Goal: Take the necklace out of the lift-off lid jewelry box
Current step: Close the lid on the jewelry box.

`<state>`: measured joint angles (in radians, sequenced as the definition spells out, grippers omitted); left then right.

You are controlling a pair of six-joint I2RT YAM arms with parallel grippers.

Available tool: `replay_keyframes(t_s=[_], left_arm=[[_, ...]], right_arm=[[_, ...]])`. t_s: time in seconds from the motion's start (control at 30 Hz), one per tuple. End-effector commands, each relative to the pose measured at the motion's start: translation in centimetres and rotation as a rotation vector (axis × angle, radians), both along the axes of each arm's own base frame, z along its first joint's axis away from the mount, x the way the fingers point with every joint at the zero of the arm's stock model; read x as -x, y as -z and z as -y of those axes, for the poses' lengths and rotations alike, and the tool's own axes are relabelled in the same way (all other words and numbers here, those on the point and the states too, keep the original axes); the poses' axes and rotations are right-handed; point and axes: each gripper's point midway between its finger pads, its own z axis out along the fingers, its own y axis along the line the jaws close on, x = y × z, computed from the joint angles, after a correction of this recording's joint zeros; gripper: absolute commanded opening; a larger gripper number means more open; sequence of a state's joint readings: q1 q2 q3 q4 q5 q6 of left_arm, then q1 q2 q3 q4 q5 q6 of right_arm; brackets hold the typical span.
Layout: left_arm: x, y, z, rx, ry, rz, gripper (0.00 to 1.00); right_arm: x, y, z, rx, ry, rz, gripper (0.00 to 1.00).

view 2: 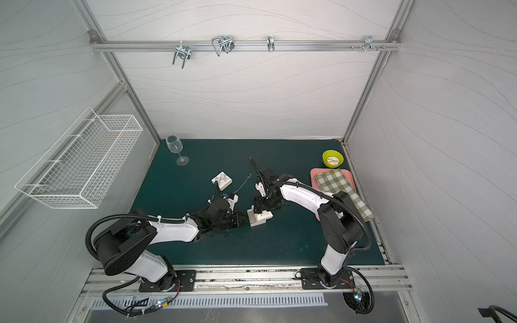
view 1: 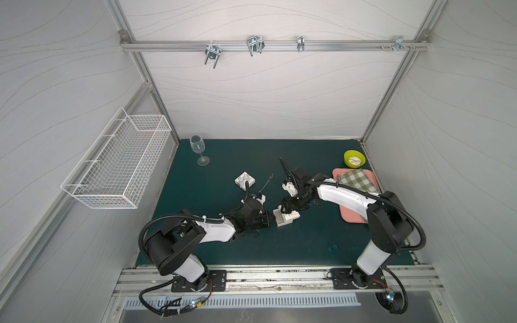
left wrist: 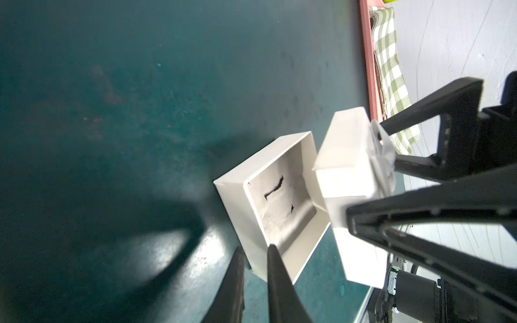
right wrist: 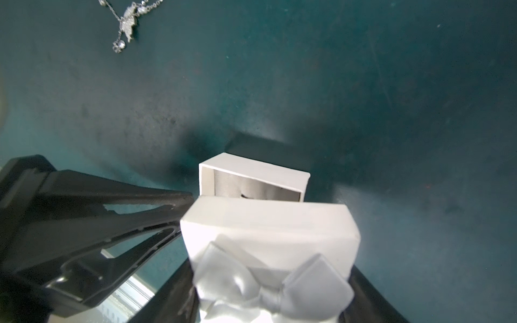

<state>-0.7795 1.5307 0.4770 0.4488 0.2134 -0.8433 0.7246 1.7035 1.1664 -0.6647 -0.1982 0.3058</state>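
Observation:
The white jewelry box base (left wrist: 268,201) stands open on the green mat, showing a grey lining with slits and nothing in it. My left gripper (left wrist: 254,253) is at its left side, with no finger inside. Its lid (right wrist: 268,226), white with a satin bow, hangs tilted just above and beside the base, with my right gripper (right wrist: 271,260) shut on its two sides. The necklace (right wrist: 127,23), a silver chain with a sparkly pendant, lies on the mat apart from the box; in both top views the necklace (view 1: 267,183) (view 2: 244,183) is a thin line behind the arms.
A second white patterned box (view 1: 245,180) sits left of the necklace. A wine glass (view 1: 198,149) stands at the back left. At the right are a pink tray (view 1: 352,216) with a checked cloth (view 1: 356,179) and a green bowl (view 1: 354,158). A wire basket (view 1: 117,165) hangs on the left wall.

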Motion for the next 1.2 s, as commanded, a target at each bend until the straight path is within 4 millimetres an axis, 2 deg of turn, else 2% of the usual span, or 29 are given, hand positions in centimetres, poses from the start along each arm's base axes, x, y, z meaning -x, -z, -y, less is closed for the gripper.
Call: replay_keyframes(t_s=[0.0,0.27,0.7,1.03,1.17], left_arm=[[-0.41,-0.55,0.29,0.040,-0.016,0.020,0.17],[-0.19,-0.37,-0.22,0.031,-0.022,0.027,0.19],[-0.46,-0.19,0.31,0.035,-0.007,0.028,0.18],[-0.82,0.27,0.29,0.033,-0.012,0.016,0.17],[-0.93,0.42,0.52,0.039,-0.009,0.012,0.16]], right_arm=[[0.40,0.42,-0.52,0.012,-0.001,-0.018,0.70],[0.69,0.88,-0.94,0.024,-0.006,-0.024,0.70],[0.46,1.00,-1.38,0.033,-0.014,-0.031,0.71],[0.00,0.07,-0.72,0.075,-0.056,0.011,0.72],[0.06,0.42,-0.66,0.093,-0.092,0.006,0.72]])
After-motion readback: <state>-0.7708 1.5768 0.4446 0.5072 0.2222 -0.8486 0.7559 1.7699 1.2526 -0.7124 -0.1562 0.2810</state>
